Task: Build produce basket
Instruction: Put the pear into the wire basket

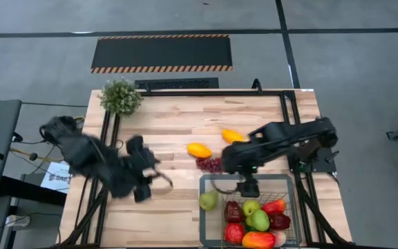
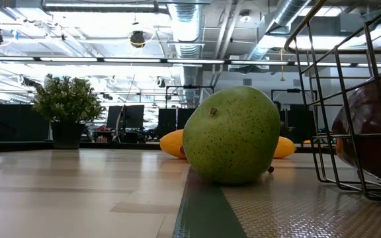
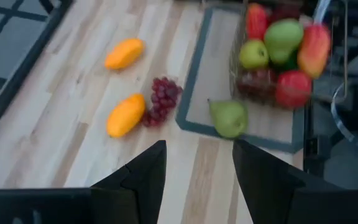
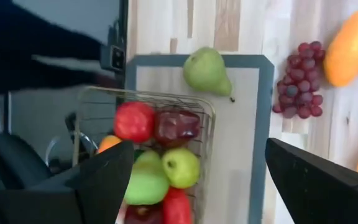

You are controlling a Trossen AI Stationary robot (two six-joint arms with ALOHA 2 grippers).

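The rectangular dark wire-mesh basket (image 1: 290, 181) sat at five o'clock on the pale wooden table (image 1: 171, 124), holding red, green and maroon toy fruits. A green toy pear (image 1: 208, 200) lay on the grey mat just outside its nine o'clock wall. At eleven o'clock from the basket lay a purple grape bunch (image 1: 210, 164) and two orange mangoes (image 1: 199, 150). The right gripper (image 1: 247, 188) hung over the basket's twelve o'clock edge, fingers wide apart, empty. The left gripper (image 1: 159, 181) hovered at nine o'clock, fingers apart, empty
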